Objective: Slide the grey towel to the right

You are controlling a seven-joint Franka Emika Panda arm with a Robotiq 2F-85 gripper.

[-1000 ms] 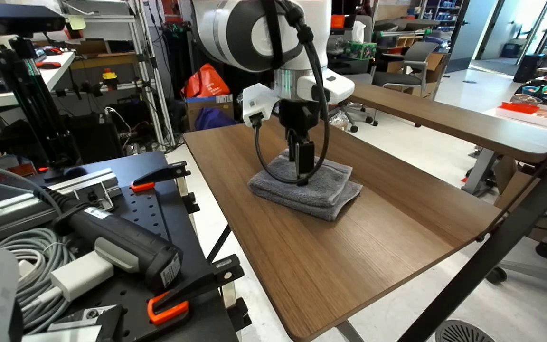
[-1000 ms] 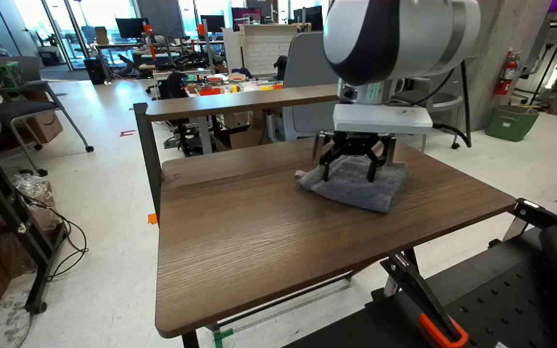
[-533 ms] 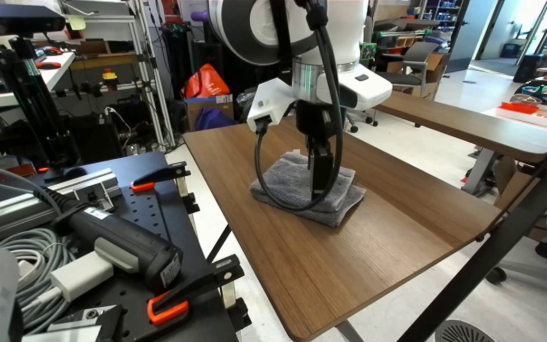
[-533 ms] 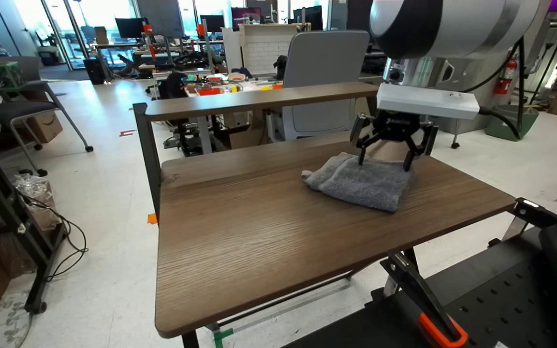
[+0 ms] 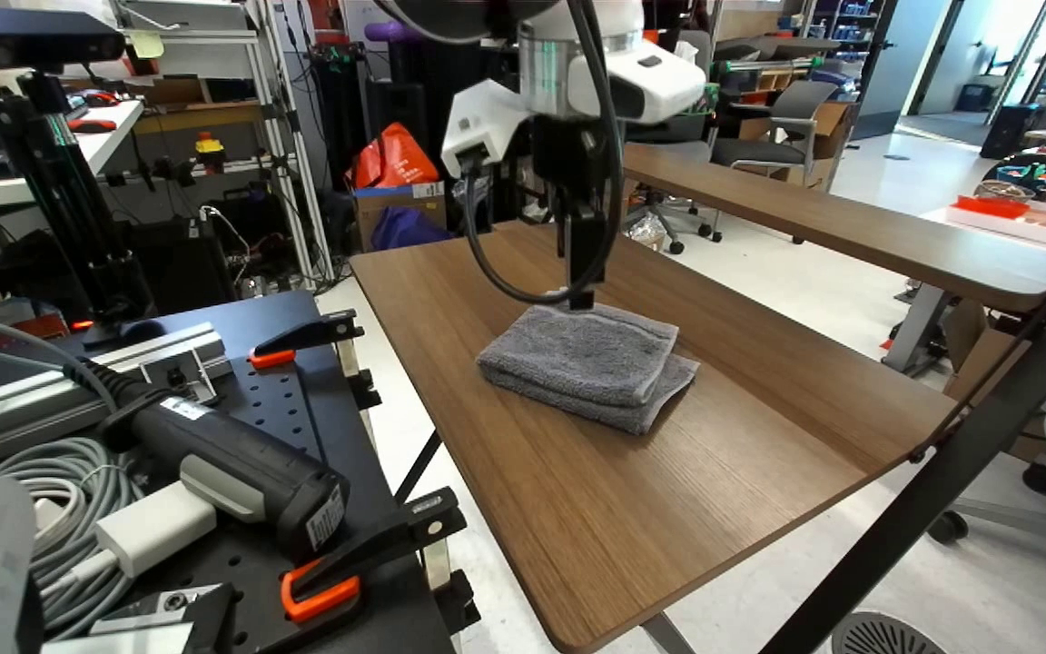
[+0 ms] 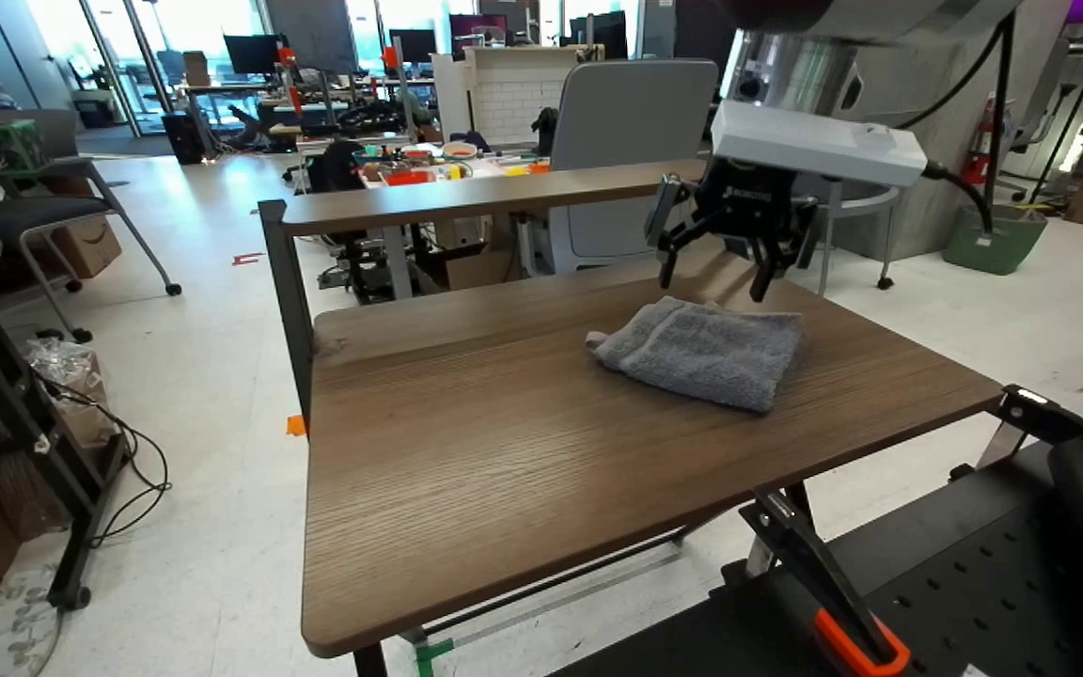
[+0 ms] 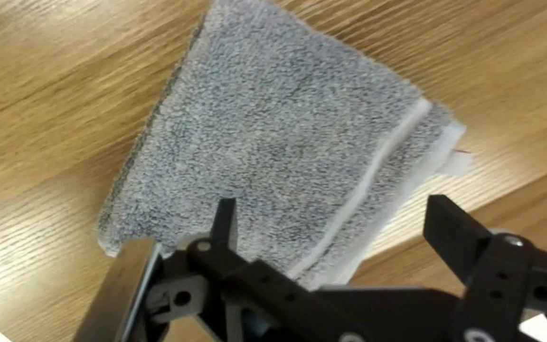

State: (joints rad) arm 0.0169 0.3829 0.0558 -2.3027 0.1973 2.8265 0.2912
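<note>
The grey towel (image 5: 582,359) lies folded and flat on the brown tabletop, with layered edges; it also shows in an exterior view (image 6: 701,355) and in the wrist view (image 7: 278,128). A pale band and a small tag run along one edge in the wrist view. My gripper (image 5: 581,295) is open and empty, raised above the towel's far part. In an exterior view its two fingers (image 6: 713,284) are spread apart and clear of the cloth. In the wrist view the left finger overlaps the towel and the right finger lies over bare wood beyond the banded edge (image 7: 333,202).
The brown table (image 5: 668,527) has a raised shelf (image 6: 504,200) along one side. A black cart (image 5: 305,427) with clamps, cables and a dark tool stands beside the table. A grey chair (image 6: 631,160) stands behind the shelf.
The towel shifted slightly right in both exterior views between one second and half a second ago, with the fingers at it. Since then the gripper has lifted off and moved left; the towel stayed.
</note>
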